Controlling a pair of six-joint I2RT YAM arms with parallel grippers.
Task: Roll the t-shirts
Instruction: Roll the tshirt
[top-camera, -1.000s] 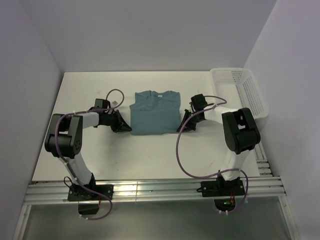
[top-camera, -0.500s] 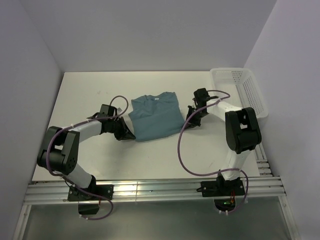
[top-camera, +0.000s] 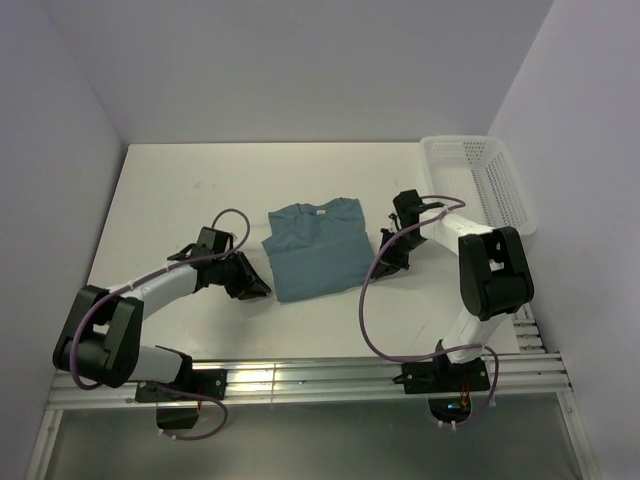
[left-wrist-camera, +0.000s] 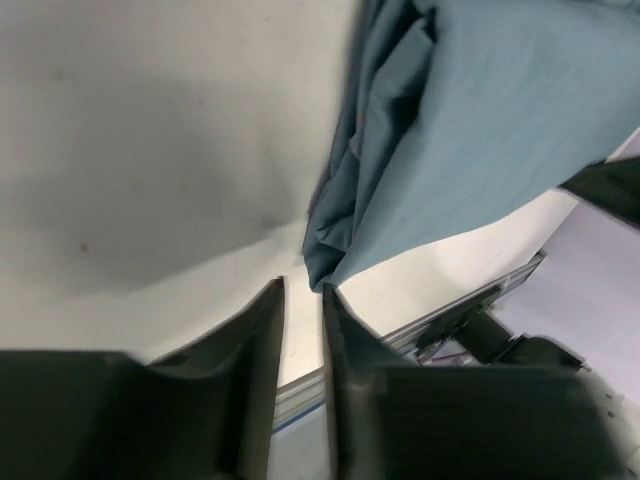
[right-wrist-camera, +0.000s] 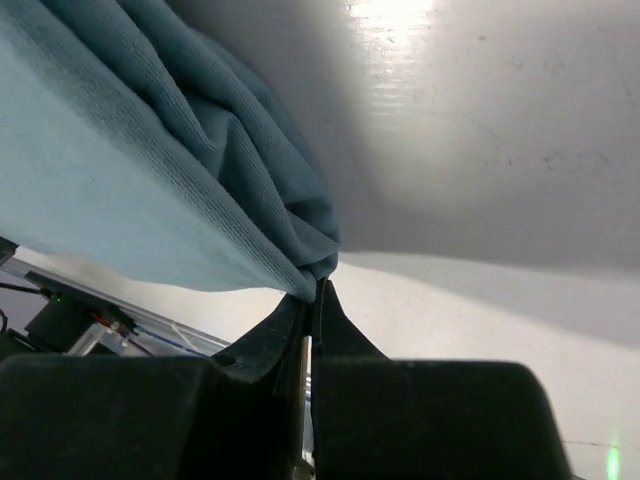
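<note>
The teal-blue t-shirt (top-camera: 318, 252) lies folded flat at mid-table, collar toward the far side, slightly skewed. My left gripper (top-camera: 262, 290) sits low at its near left corner. In the left wrist view the jaws (left-wrist-camera: 303, 285) stand a narrow gap apart with bare table between them, and the bunched shirt corner (left-wrist-camera: 330, 250) lies just beyond the tips. My right gripper (top-camera: 384, 262) is at the shirt's near right corner. In the right wrist view it (right-wrist-camera: 318, 285) is shut on a pinched fold of the t-shirt (right-wrist-camera: 120, 180).
A white mesh basket (top-camera: 500, 200) stands at the far right edge of the table. Purple cables loop from both arms over the table. The metal rail (top-camera: 300, 380) runs along the near edge.
Both grippers dragged the t-shirt toward the near edge and a little right. The left jaws have parted and let go of the left corner; the right one still holds its corner.
</note>
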